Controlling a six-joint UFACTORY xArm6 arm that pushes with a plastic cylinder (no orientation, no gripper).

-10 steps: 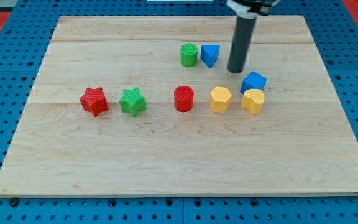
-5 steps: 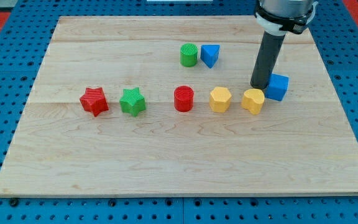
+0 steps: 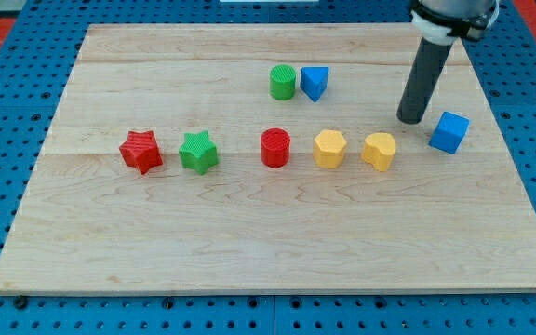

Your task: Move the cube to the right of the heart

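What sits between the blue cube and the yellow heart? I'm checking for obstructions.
Nothing: bare board separates blue cube from yellow heart in the camera view; my tip stands above that gap.

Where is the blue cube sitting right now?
The blue cube sits near the board's right edge, to the view's right of the yellow heart, with my tip just to its upper left.

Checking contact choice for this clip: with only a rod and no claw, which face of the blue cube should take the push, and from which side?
No grip is possible. The blue cube already lies to the view's right of the yellow heart, slightly nearer the top. My tip stands apart at its upper left. To align them, I'd probably push the cube's top-facing side toward the view's bottom.
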